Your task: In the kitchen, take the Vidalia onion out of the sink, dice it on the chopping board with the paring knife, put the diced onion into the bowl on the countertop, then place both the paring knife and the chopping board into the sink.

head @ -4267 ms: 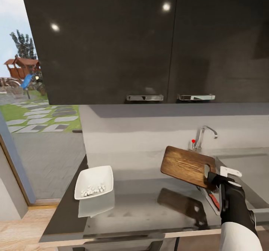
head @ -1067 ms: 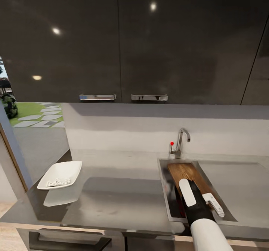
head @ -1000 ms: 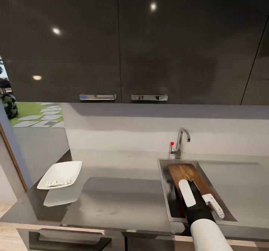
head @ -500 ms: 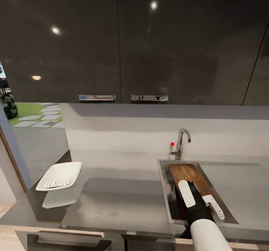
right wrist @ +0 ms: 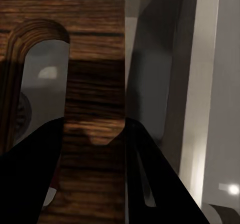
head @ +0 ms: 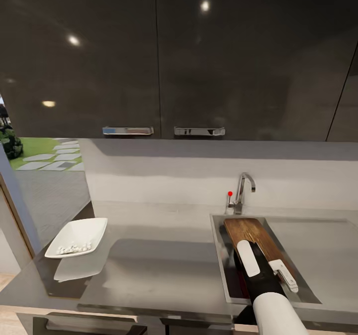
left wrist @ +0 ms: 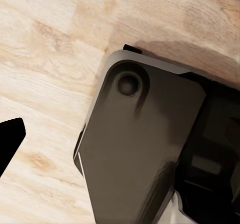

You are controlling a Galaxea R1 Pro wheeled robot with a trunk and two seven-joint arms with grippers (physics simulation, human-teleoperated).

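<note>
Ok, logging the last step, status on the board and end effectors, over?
Right end effector shut on chopping board. Board tilted in sink, not released. Left end effector: state unclear. Diced onion in bowl.

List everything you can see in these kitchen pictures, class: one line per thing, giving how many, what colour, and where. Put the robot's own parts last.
Glossy upper cabinets: two doors and part of a third, black, above the counter, with two chrome handles.
Smooth glossy countertop: one, grey, below the pale wall.
Shallow squarish bowl: one, white, on the countertop's left end, holding pale diced bits.
Rectangular steel sink: one, grey, set in the counter's right part.
Chrome tap: one, with a red-tipped lever, behind the sink.
Brown wooden chopping board: one, leaning tilted in the sink basin.
Light wood floor: pale, seen by the left wrist camera.
Right arm: one, black and white, reaching into the sink.
Right pincer: one, black, closed on the board's edge.
</note>
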